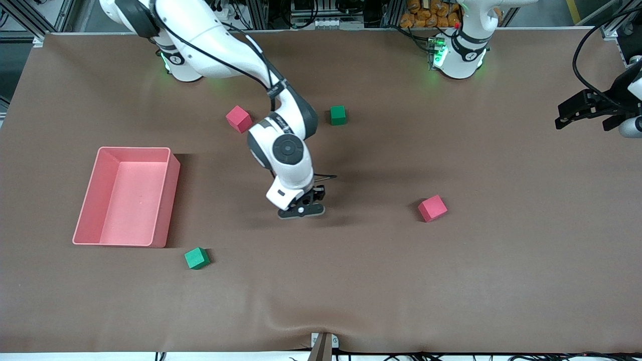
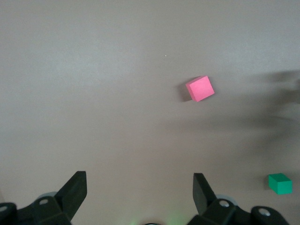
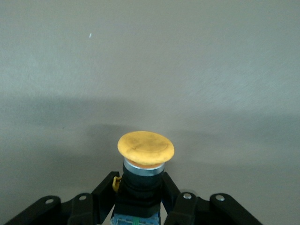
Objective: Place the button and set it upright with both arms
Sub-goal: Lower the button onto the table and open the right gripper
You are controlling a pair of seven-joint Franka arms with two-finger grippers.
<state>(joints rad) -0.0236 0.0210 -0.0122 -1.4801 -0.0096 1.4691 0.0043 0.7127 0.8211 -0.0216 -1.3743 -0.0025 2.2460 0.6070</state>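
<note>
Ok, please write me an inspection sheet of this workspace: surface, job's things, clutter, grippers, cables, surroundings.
Surface: brown table cover, wrinkled at the edge nearest the front camera.
Job's things: button with orange cap, held in the right gripper; hidden in the front view.
Clutter: pink tray toward the right arm's end; two red cubes; two green cubes.
Grippers: right gripper low over mid-table, shut on the button's body; left gripper open, held up at the left arm's end, waiting.
Cables: black cable along the right arm; another by the left gripper.
Surroundings: metal frames and orange items past the arm bases.
</note>
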